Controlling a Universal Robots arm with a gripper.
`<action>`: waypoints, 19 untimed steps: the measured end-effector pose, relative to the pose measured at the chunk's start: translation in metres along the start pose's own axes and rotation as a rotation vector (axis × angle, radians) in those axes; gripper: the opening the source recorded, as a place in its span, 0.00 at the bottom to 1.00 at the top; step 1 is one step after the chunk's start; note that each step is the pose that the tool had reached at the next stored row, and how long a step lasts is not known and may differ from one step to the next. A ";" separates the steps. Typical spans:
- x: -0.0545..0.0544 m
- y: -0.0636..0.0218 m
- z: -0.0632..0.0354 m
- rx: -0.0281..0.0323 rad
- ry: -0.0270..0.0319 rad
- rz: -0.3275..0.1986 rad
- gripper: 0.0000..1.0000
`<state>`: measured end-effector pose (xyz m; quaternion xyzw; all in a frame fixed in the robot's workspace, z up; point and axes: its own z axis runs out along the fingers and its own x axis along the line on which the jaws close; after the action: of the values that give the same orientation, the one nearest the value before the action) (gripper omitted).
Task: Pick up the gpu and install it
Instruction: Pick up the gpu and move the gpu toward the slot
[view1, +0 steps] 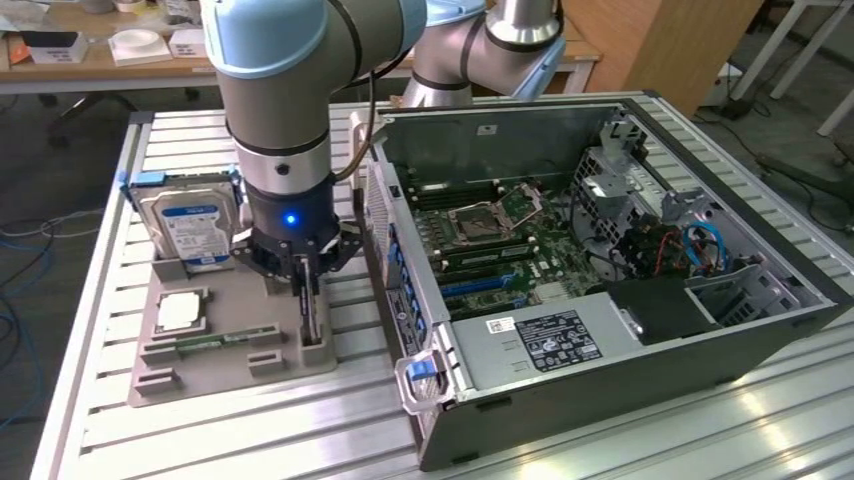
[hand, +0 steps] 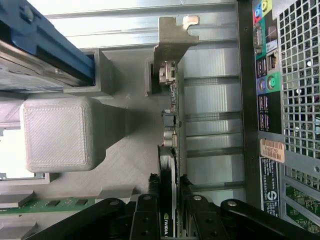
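So the arm's black hand (view1: 304, 282) is straight down over the grey 3D-printed plastic holder tray (view1: 227, 365), which sits on the ribbed aluminium tabletop (view1: 200, 440). The gpu (view1: 314, 325) is a thin card with a black shroud and a silver metal end bracket. It's standing on its long edge in the slotted posts along the tray's side nearest the case, on the exterior view's right. In the wrist view the hand (hand: 169, 192) is closed in on the gpu (hand: 169, 160): the black fingers (hand: 145, 215) sit flat against both faces of the card, about the middle of its length, so it's got a grip rather than hovering. The card hasn't come up off the slot at all. The bracket end points away from the camera and lines up with the small grey post. Other bits on the tray are a silver hard drive with a blue label (view1: 187, 225) propped upright at the far end, a square silver processor chip (view1: 180, 312) lying flat, and a narrow green RAM stick (view1: 214, 343) in its groove. Just beside the tray, on the exterior view's right, is the dark open-sided computer case (view1: 747, 330), lying with its green motherboard (view1: 494, 240) facing up – its rear port panel (hand: 265, 75) is close to the card.
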<state>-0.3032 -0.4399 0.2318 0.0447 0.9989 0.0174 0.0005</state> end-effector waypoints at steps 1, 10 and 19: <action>0.000 0.0000 -0.0002 -0.0048 0.0003 0.000 0.27; 0.000 0.0010 -0.0265 -0.0282 0.0019 0.001 0.27; 0.000 0.0024 -0.0676 -0.0296 0.0020 0.001 0.27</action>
<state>-0.3032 -0.4399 0.2994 0.0449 0.9985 0.0322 0.0001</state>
